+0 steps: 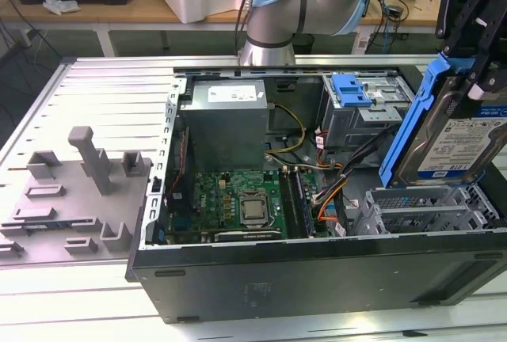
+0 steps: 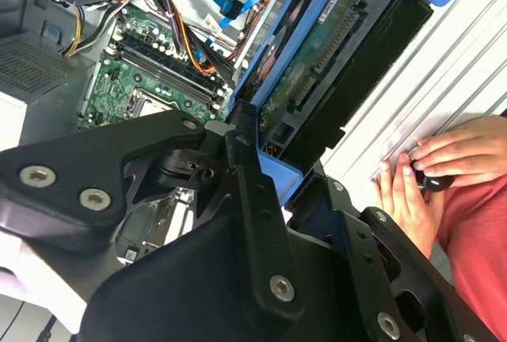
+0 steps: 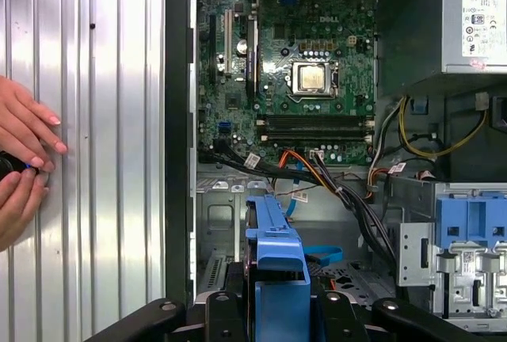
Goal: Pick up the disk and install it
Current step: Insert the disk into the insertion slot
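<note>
The hand [image 1: 473, 65] is clamped on the upper end of the disk [image 1: 451, 148]. It holds the disk upright just above the grey drive cage [image 1: 428, 211], at the open computer case's [image 1: 317, 275] end on the exterior view's right. This pose seems meant to aim the disk's lower end at a bay.

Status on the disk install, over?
Gripper jaws shut on the disk. Disk upright over the grey drive cage, not seated. Cable bundle runs beside the cage; a person's hands rest on the table beside the case.
</note>
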Motion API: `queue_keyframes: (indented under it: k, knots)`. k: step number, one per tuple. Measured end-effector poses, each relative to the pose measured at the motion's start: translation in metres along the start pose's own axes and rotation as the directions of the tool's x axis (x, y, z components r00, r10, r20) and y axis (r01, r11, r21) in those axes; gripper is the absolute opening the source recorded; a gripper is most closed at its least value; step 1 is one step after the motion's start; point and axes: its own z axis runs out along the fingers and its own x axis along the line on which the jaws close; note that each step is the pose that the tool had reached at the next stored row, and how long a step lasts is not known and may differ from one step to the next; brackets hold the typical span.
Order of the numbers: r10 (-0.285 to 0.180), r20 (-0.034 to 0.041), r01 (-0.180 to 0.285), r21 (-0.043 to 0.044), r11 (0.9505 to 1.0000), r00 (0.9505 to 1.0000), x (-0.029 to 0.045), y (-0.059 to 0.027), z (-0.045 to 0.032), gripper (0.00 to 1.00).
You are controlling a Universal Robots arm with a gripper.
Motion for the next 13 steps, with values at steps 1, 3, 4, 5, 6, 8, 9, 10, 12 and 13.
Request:
queue_keyframes:
  k: [1, 3, 4, 5, 6, 8, 9, 10, 12, 13]
  knots:
    - [0.000, 0.0001, 0.000, 0.0000, 1.0000, 1.0000, 0.0000, 0.0000, 0.0001, 0.37]
    - [0.000, -0.0001, 0.000, 0.0000, 1.0000, 1.0000, -0.0009, 0.0000, 0.0003, 0.37]
    - [0.000, 0.0001, 0.000, 0.0000, 1.0000, 1.0000, -0.0014, 0.0000, 0.0006, 0.37]
    - [0.000, 0.0001, 0.000, 0.0000, 1.0000, 1.0000, -0.0017, 0.0000, 0.0009, 0.37]
    - [0.000, 0.0000, 0.000, -0.0001, 1.0000, 1.0000, -0.0018, 0.0000, 0.0011, 0.37]
    - [0.000, 0.0001, 0.000, 0.0000, 1.0000, 1.0000, -0.0019, 0.0000, 0.0015, 0.37]
    - [0.000, 0.0002, 0.000, 0.0000, 1.0000, 1.0000, -0.0019, 0.0000, 0.0017, 0.37]
    - [0.000, 0.0003, 0.000, 0.0000, 1.0000, 1.0000, -0.0019, 0.0000, 0.0019, 0.37]
    - [0.000, 0.0010, 0.000, 0.0000, 1.0000, 1.0000, -0.0019, 0.0000, 0.0026, 0.37]
    - [0.000, 0.0017, 0.000, 0.0000, 1.0000, 1.0000, -0.0019, 0.0000, 0.0028, 0.37]
